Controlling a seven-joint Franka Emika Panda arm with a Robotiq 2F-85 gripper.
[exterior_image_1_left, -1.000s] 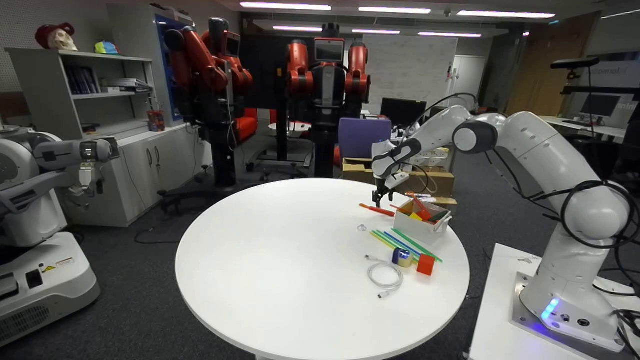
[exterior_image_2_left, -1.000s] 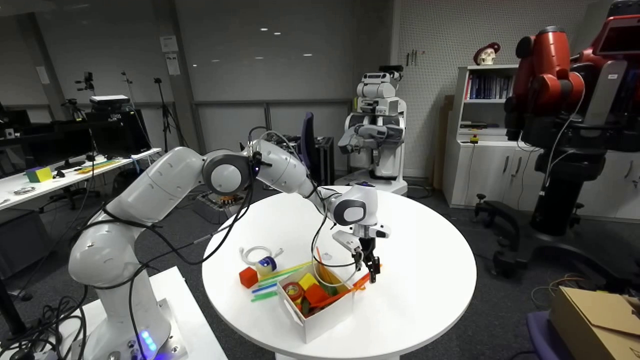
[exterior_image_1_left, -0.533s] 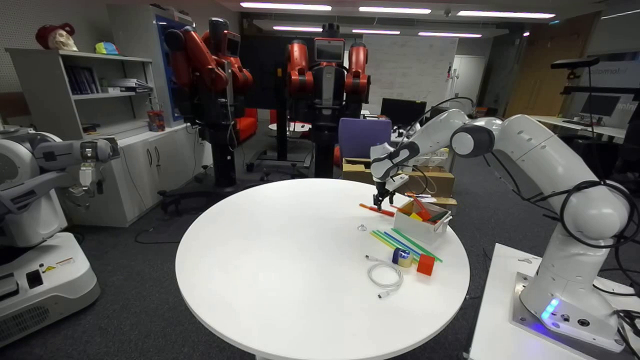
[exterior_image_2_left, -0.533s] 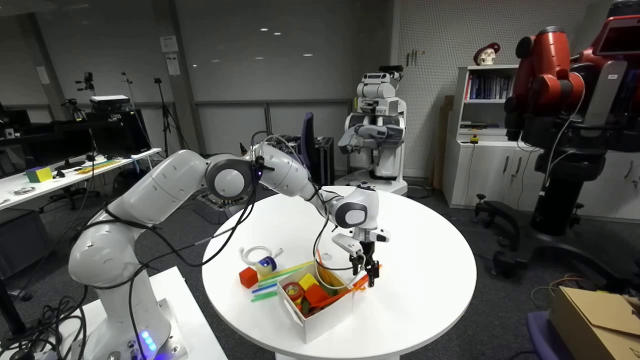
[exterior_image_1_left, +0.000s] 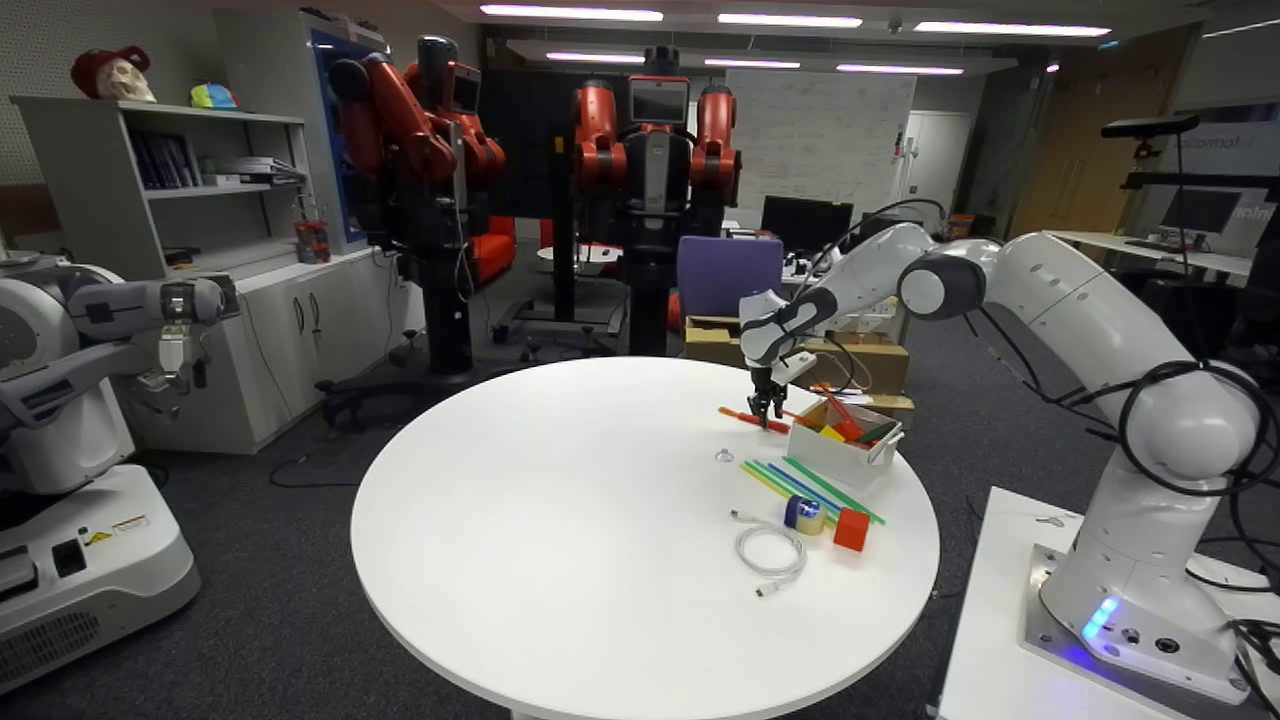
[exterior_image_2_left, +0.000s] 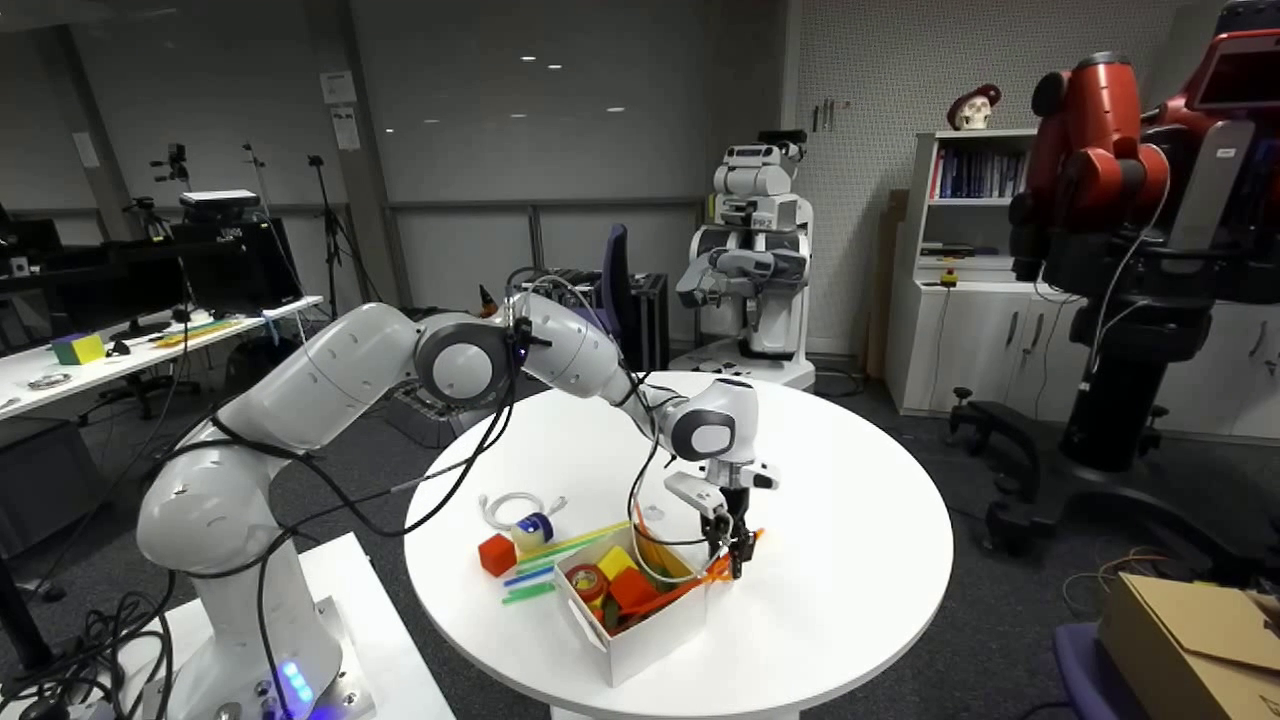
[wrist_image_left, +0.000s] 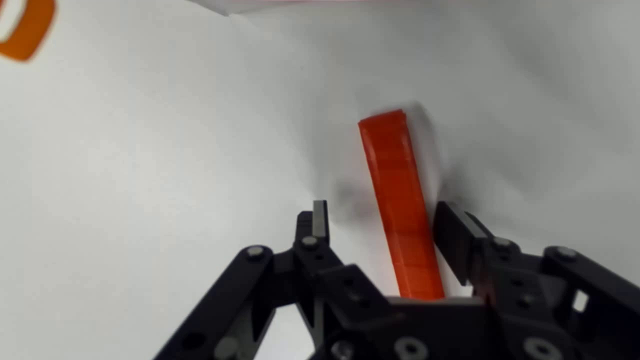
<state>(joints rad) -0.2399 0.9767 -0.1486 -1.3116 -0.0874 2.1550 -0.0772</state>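
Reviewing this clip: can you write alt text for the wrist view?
A black claw stands open on either side of a long red strip on a white tabletop, with a gap on the image's left; contact on the right is unclear. Part of a curved orange object shows at the top left.

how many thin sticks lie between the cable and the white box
4 thin sticks, side by side: yellow, green, blue, then green nearest the white box. Others may be hidden.

On the surface (exterior_image_1_left: 560, 520) I count four straws (exterior_image_1_left: 802, 486), one cable (exterior_image_1_left: 800, 563), one block (exterior_image_1_left: 851, 530), one tub (exterior_image_1_left: 804, 515), one clear bit (exterior_image_1_left: 724, 455), one stick (wrist_image_left: 402, 207), and near the edge one box (exterior_image_2_left: 655, 638); beyond it, two red robots (exterior_image_1_left: 655, 165).
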